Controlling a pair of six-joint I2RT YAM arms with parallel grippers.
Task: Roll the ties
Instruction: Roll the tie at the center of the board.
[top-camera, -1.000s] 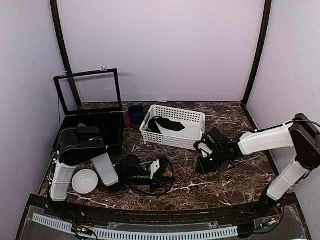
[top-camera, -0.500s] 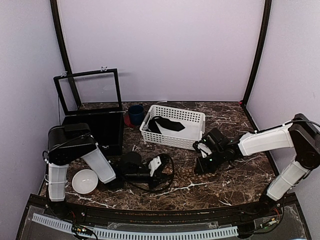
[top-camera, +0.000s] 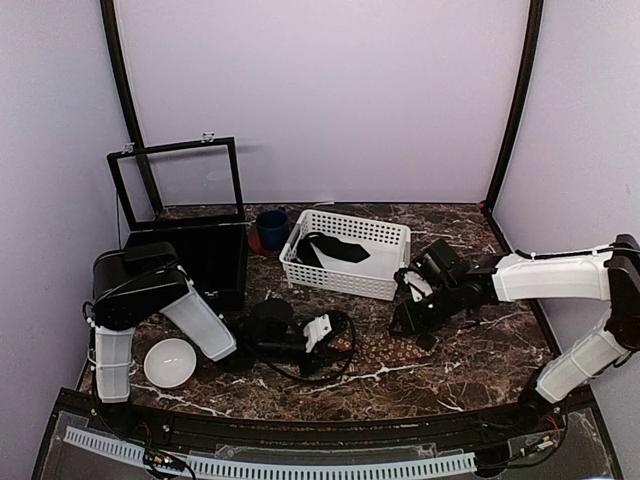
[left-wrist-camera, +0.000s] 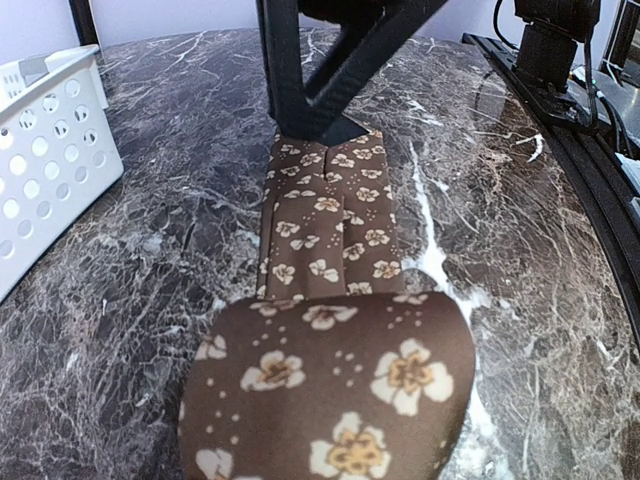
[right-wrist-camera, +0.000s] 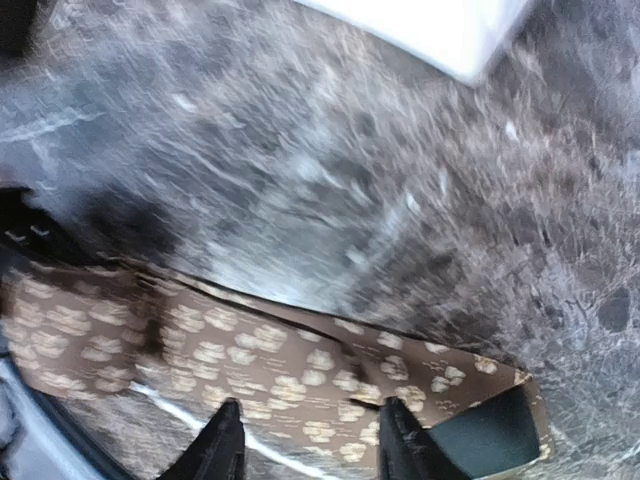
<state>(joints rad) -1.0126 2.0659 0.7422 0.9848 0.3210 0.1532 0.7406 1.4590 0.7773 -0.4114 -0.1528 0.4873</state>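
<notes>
Marble tabletop (top-camera: 470, 365); flowers on tie (left-wrist-camera: 330, 225) wrist-view only; left tool (top-camera: 318, 335) slightly open over it, right tool (right-wrist-camera: 312, 442) agape.

a dark brown marble table (top-camera: 470, 350) with white veins is seen, closed in by pale lilac walls (top-camera: 330, 100) and black corner posts (top-camera: 122, 80). a white perforated plastic basket (top-camera: 340, 278) is set toward the back, near the middle. just left of it a dark blue cup (top-camera: 271, 228) is stood upright. a black box (top-camera: 215, 265) is placed at the left, its framed lid (top-camera: 177, 185) raised upright. a white bowl (top-camera: 168, 361) is set near the front left edge, well apart from the basket. in the left wrist view the holed side of the basket (left-wrist-camera: 40, 150) is caught at the left edge.
</notes>
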